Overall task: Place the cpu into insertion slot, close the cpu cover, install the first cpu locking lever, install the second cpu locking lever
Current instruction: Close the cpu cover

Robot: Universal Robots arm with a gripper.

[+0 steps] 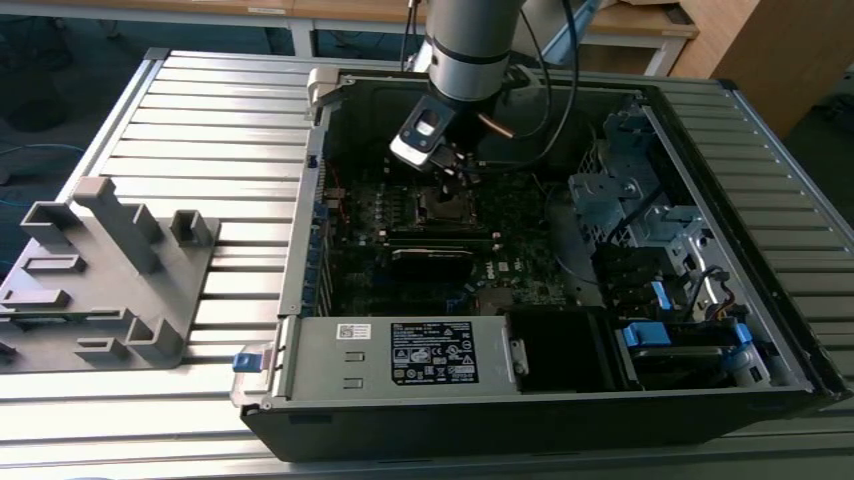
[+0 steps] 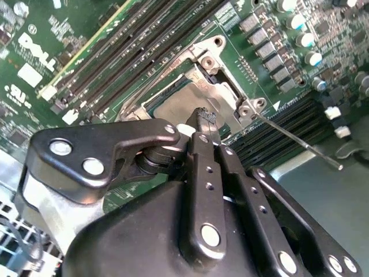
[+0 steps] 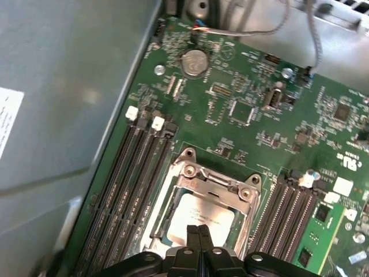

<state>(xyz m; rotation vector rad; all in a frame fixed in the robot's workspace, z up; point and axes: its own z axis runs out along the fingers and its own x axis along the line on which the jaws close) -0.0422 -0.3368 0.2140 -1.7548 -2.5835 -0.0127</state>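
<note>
The cpu [image 3: 202, 216] lies flat in the insertion slot [image 1: 447, 207], its dull silver top showing through the window of the cpu cover [image 3: 214, 182]. The cover lies down over the chip, as the second wrist view also shows: cpu [image 2: 173, 107], cpu cover [image 2: 222, 92]. A thin metal locking lever [image 2: 300, 141] sticks out sideways from one corner of the socket, away from it. My gripper [image 3: 199, 232] hangs just above the socket, fingers pressed together with nothing between them. Its tip [image 2: 203, 117] stands over the cover's edge; I cannot tell whether it touches.
The socket sits on a green motherboard [image 3: 242, 109] inside an open computer case [image 1: 320, 90]. Black memory slots [image 3: 130, 173] flank it on both sides. A power supply box [image 1: 400, 355] and drive cages [image 1: 627, 190] crowd the case. A grey fixture [image 1: 107, 270] stands outside, on the exterior view's left.
</note>
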